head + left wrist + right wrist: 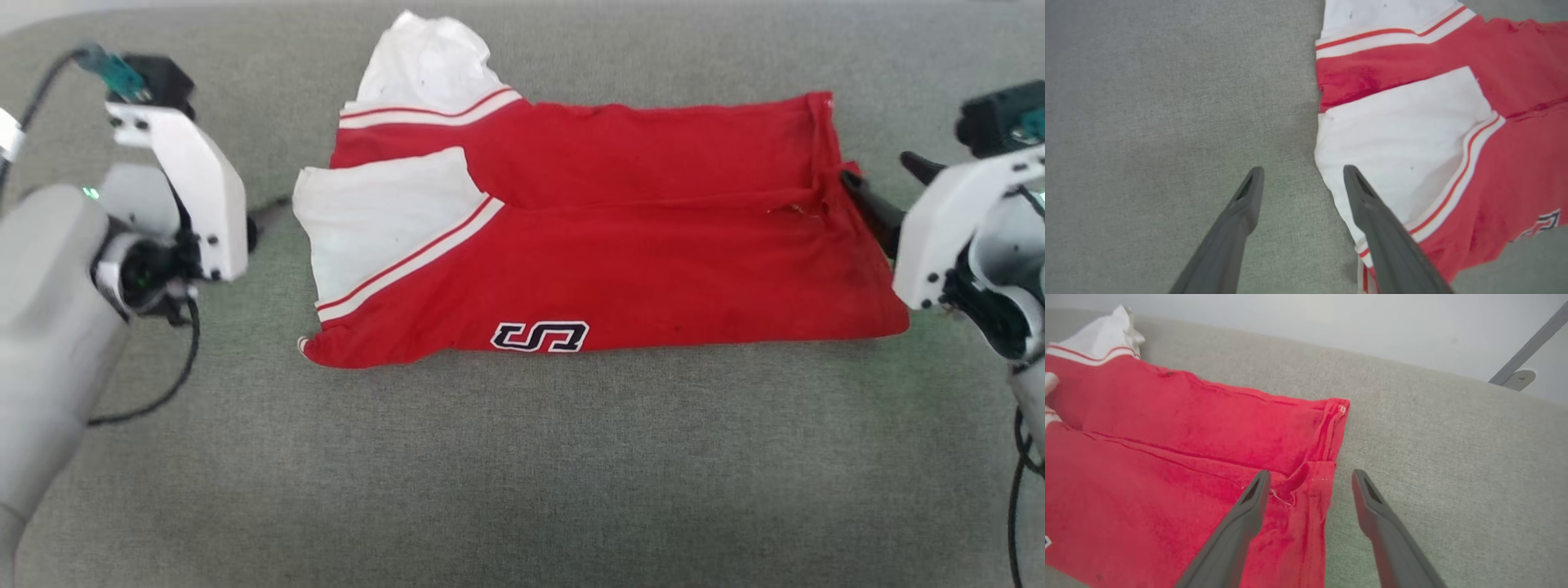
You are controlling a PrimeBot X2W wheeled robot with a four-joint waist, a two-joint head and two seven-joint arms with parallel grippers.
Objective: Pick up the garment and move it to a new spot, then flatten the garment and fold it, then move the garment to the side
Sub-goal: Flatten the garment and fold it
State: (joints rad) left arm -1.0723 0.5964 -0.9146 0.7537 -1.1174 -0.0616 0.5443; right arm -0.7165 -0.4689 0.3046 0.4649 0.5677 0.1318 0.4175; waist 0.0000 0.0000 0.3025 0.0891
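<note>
The garment (620,245) lies folded into a wide red band on the grey cloth surface, with white panels and striped trim at its left end and a piece of black lettering at its front edge. My left gripper (265,220) is open just left of the white panel (1404,134). In the left wrist view, the left gripper (1300,171) has one finger over bare surface and the other at the cloth's edge. My right gripper (878,169) is open at the garment's right hem. In the right wrist view, the right gripper (1310,473) straddles the hem (1327,457) and holds nothing.
The grey fabric surface (522,474) stretches wide in front of the garment and on both sides. A black cable (163,392) hangs by my left forearm. A pale wall and a grey metal bracket (1519,377) stand beyond the surface's far edge.
</note>
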